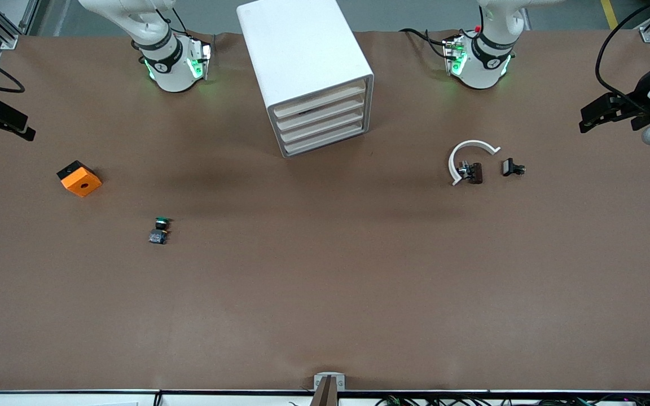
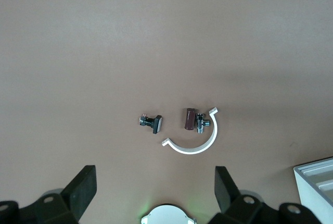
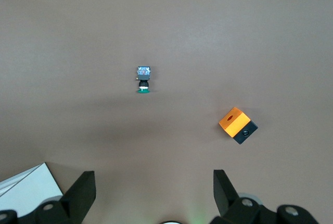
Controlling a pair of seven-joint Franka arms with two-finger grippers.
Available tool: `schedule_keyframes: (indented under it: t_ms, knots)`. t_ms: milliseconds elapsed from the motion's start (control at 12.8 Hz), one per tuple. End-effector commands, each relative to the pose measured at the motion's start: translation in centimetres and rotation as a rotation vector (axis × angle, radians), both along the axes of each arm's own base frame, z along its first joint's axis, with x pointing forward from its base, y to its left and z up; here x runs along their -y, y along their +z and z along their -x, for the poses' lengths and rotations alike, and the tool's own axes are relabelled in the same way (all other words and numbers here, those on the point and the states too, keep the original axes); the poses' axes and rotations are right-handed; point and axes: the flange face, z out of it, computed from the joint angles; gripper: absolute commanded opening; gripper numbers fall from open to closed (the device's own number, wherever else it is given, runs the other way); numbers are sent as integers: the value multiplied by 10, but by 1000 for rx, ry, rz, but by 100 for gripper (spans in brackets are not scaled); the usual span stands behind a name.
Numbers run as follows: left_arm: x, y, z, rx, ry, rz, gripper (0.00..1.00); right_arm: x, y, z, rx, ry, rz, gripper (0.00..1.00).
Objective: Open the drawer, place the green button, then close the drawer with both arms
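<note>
Hanging high over the desk (image 1: 325, 316), both of my arms wait at their own ends, and nothing of the job has begun: all four drawers of the white cabinet (image 1: 308, 67) sit flush and shut.

My left jaws (image 2: 153, 190) stand released, wide apart and holding nothing, over the white curved strip (image 2: 195, 139) with its brown clip (image 2: 188, 119) and the small black clip (image 2: 151, 123) lying just beside it. My right jaws (image 3: 151, 190) are likewise spread and empty, over the stretch of desk that carries the button (image 3: 143, 79) and the orange block (image 3: 237, 125).

The button lies on the bare desk toward my right arm's end, nearer the front camera than the orange block and well apart from it, and well apart from the cabinet too. Its green cap points toward the cabinet, and it looks tipped on its side.

The first step, as I judge it, is the drawer. The cabinet stands turned at an angle, so I should line my left jaws up square with the chosen drawer front and pull straight along its slide, not sideways, or the light cabinet may swing or drag. Meanwhile my right jaws can settle over the button and close across its blocky dark body, not the round cap, which would likely slip.
</note>
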Motion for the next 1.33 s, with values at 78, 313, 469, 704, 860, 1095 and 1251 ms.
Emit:
schedule_keyframes:
  t_ms: [78, 313, 469, 704, 860, 1095, 1251]
  knots:
    - [-1, 6, 2, -1, -31, -14, 100, 2, 7, 0, 12, -8, 22, 100]
    - [-2, 3, -2, -5, -27, -15, 100, 1, 7, 0, 11, -8, 22, 100]
    - [-8, -12, -21, -27, -18, -2, 100, 1, 7, 0, 12, -8, 22, 100]
    - [9, -48, -40, -80, 49, -3, 100, 1, 7, 0, 11, -8, 22, 100]
    - [22, -87, -60, -114, 141, -12, 100, 1, 7, 0, 11, -8, 22, 100]
    - [43, -153, -85, -170, 275, -37, 100, 1, 7, 0, 11, -8, 22, 100]
    - [60, -182, -91, -227, 435, -22, 100, 1, 7, 0, 13, -16, 14, 100]
